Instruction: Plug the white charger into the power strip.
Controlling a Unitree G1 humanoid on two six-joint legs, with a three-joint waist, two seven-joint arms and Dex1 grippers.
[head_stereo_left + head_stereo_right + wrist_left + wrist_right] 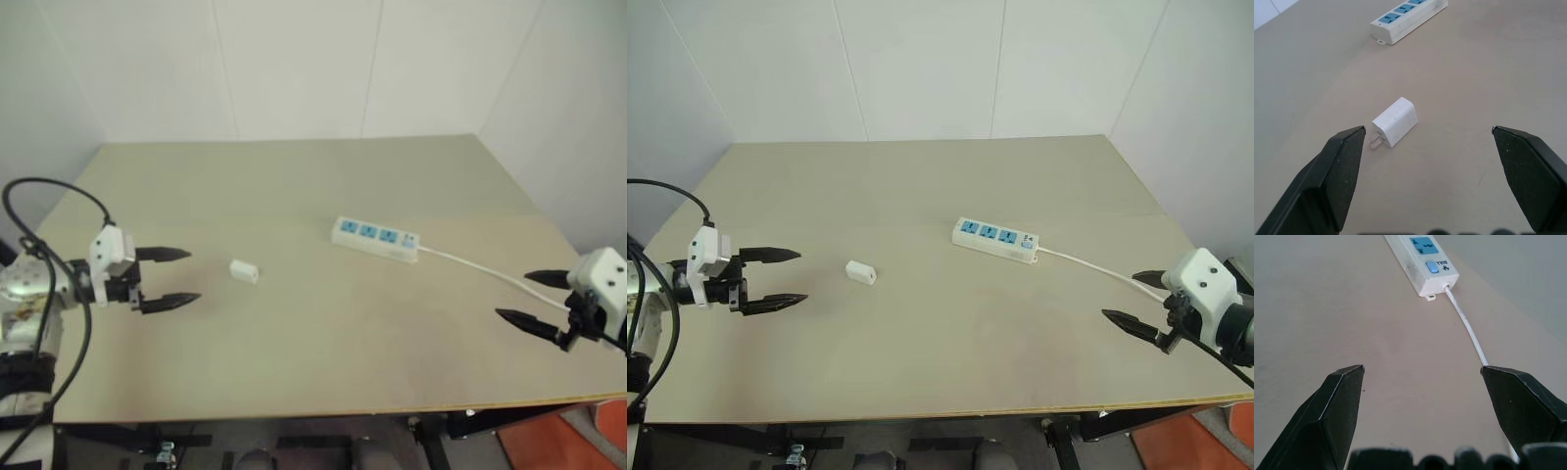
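Two grippers hang over the near part of a beige surface (pixel 921 372), both spread wide with nothing between their black fingers. Taking the head view as a clock face, the left gripper (pixel 772 279) sits at about 9 o'clock, close to the surface's left edge, its fingers pointing toward the middle. The right gripper (pixel 1138 299) sits at about 4 o'clock near the right edge, pointing inward toward 9 o'clock, one finger above the thin white cable (pixel 1087 262), which runs under it toward the edge.

A little farther in, at roughly 8 o'clock from the centre of the picture, the white charger (pixel 860 272) lies flat on its side on the bare surface, just ahead of the left gripper's fingertips and clear of them. In the left wrist view the charger (pixel 1396 122) shows its two metal prongs turned toward the near finger (pixel 1334 171) of that gripper, without touching it.

Farther back, just right of centre at about 2 o'clock, the power strip (pixel 995 239) lies flat and slanted, well apart from the charger. Its blue socket faces look up, and all that can be seen are unoccupied. The right wrist view shows its cable end with a blue button (pixel 1432 267) beside the last socket. Beyond the far edge stand plain white wall panels (pixel 921 69).
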